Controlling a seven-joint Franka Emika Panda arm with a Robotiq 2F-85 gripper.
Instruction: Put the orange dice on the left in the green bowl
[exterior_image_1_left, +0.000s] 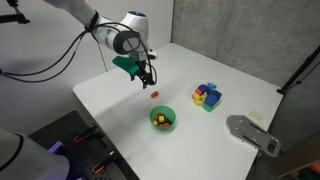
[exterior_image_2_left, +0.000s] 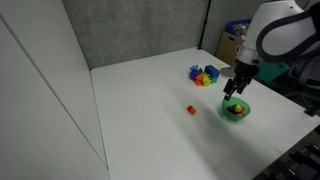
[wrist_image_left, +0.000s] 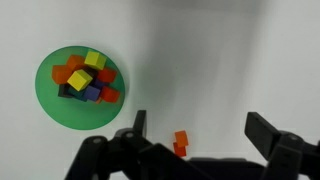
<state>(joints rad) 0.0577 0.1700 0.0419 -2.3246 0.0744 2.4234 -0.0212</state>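
The orange dice (exterior_image_1_left: 154, 96) is a tiny cube lying on the white table; it shows in both exterior views (exterior_image_2_left: 190, 110). The green bowl (exterior_image_1_left: 163, 128) (exterior_image_2_left: 235, 119) sits near it and holds several coloured blocks. My gripper (exterior_image_1_left: 148, 75) (exterior_image_2_left: 237, 88) hangs above the table, open and empty. In the wrist view the orange dice (wrist_image_left: 181, 143) lies between the spread fingers (wrist_image_left: 200, 130), nearer one finger, and the green bowl (wrist_image_left: 50, 100) is at the upper left.
A cluster of yellow, blue, purple and red blocks (exterior_image_1_left: 207, 96) (exterior_image_2_left: 204, 75) stands on the table beyond the bowl. A grey flat object (exterior_image_1_left: 252, 132) lies at the table's edge. A grey wall backs the white table (exterior_image_1_left: 120, 100).
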